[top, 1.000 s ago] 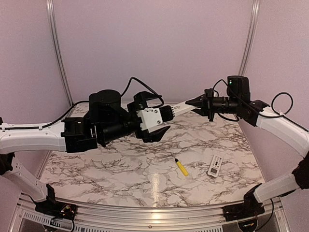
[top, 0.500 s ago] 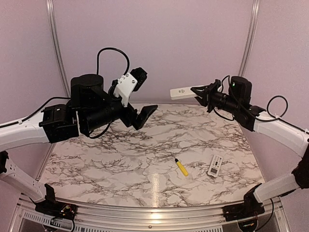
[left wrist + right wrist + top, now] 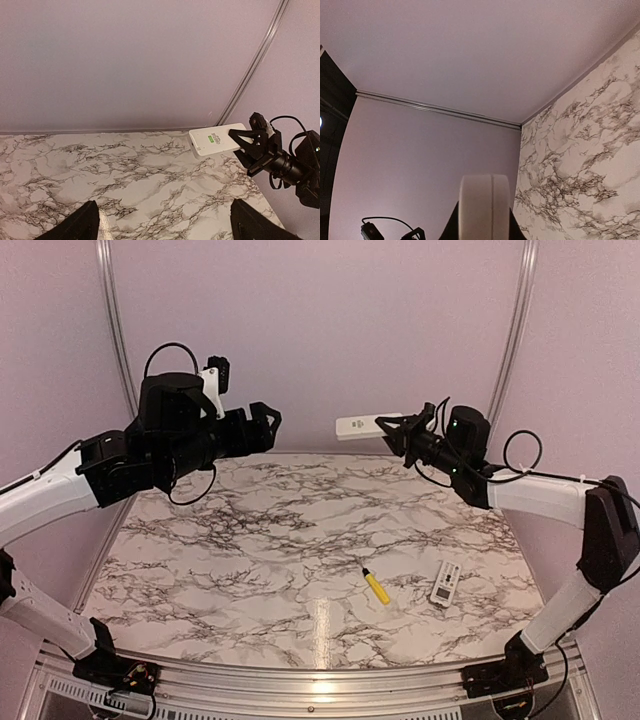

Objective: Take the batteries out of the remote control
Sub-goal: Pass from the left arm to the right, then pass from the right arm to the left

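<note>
The white remote control (image 3: 360, 427) hangs high over the table's far edge, level and pointing left, with my right gripper (image 3: 398, 430) shut on its right end. The left wrist view shows the remote control (image 3: 216, 141) with a green label facing up. In the right wrist view its rounded end (image 3: 484, 205) sits between the dark fingers of my right gripper (image 3: 484, 227). My left gripper (image 3: 266, 426) is raised at the far left, open and holding nothing, well apart from the remote. Its fingertips (image 3: 75, 227) spread wide over bare marble. The batteries are hidden.
A yellow-handled screwdriver (image 3: 376, 586) lies on the marble table (image 3: 250, 560) right of centre. Beside it to the right lies a small flat whitish piece (image 3: 445, 583) with dark marks. Pink walls (image 3: 320, 330) close the back and both sides.
My left arm has pulled up and to the left, away from the remote, its jaws still apart. My right gripper has carried the remote toward the back wall and slightly left.
</note>
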Controlling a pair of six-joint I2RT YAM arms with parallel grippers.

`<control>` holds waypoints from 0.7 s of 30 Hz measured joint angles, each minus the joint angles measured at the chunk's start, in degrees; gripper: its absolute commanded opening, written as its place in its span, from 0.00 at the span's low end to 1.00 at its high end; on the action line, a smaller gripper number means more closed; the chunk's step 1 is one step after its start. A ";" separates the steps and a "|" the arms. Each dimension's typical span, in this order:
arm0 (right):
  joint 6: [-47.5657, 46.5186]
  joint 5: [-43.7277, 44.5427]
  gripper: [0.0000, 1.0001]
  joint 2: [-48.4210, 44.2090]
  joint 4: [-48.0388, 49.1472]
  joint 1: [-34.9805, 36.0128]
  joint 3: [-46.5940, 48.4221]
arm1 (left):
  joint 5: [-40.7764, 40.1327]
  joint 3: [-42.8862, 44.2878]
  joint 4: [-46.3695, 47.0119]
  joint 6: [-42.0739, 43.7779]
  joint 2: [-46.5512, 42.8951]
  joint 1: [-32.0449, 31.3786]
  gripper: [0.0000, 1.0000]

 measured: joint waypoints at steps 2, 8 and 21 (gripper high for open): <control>-0.02 -1.01 0.00 1.90 2.16 0.13 1.09 | 0.55 -0.15 -0.70 -3.52 -0.09 1.22 0.97; -1.40 -1.92 0.00 2.38 4.20 1.20 1.38 | 7.06 -5.62 0.15 -8.59 -3.04 6.29 0.98; -6.88 -0.79 0.00 1.92 4.24 4.00 10.45 | 37.22 -9.31 8.46 -17.88 -5.16 18.67 0.92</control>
